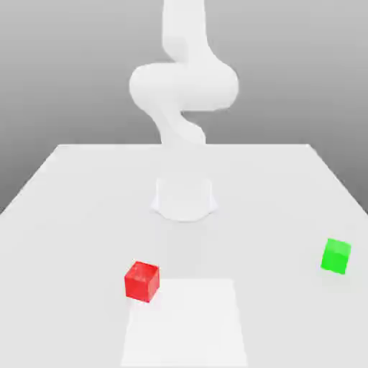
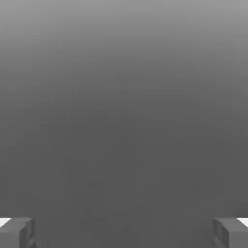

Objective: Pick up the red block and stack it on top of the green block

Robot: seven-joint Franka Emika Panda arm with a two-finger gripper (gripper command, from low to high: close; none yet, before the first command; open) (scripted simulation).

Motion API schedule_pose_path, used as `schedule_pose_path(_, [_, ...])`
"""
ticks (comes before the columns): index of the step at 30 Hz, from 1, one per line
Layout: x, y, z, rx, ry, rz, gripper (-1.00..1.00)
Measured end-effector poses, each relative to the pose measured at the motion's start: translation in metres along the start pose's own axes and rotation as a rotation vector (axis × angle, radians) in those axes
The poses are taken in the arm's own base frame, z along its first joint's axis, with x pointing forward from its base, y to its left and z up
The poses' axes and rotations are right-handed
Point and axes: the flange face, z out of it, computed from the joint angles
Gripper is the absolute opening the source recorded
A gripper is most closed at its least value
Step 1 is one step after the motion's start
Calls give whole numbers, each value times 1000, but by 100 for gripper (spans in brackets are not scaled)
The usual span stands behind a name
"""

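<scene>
Bright red, in cube form, with a slightly paler top: the red block (image 1: 142, 282). At the far-left corner of the white patch (image 1: 184, 323), in the exterior view; apart from the open, released gripper (image 2: 124, 232). Well to this patch's right, the green block (image 1: 336, 256). Beyond the patch, the arm (image 1: 184, 86), raised and bent.

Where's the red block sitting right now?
In the exterior view, the red block sits left of centre on the table, at the near-white patch's far left corner; the green block is well to the right.
</scene>
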Motion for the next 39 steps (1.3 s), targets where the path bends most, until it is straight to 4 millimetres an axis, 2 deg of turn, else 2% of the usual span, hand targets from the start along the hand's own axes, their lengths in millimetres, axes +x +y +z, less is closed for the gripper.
schedule_pose_path(4, [-13, 40, 99, -128, -82, 57, 0])
schedule_pose_path(9, [-48, 110, 199, -284, -186, 132, 0])
schedule_pose_path(13, [-92, 181, 262, -415, -276, 201, 0])
schedule_pose_path(17, [-154, 263, 308, -555, -379, 280, 0])
schedule_pose_path(18, [-166, 278, 318, -576, -395, 292, 0])
schedule_pose_path(20, [-179, 295, 333, -593, -405, 304, 0])
schedule_pose_path(24, [-198, 314, 359, -598, -409, 304, 0])
schedule_pose_path(25, [-201, 317, 363, -598, -409, 304, -100])
schedule_pose_path(32, [-201, 316, 363, -598, -409, 304, -100])
schedule_pose_path(39, [-176, 291, 322, -598, -409, 305, -100])
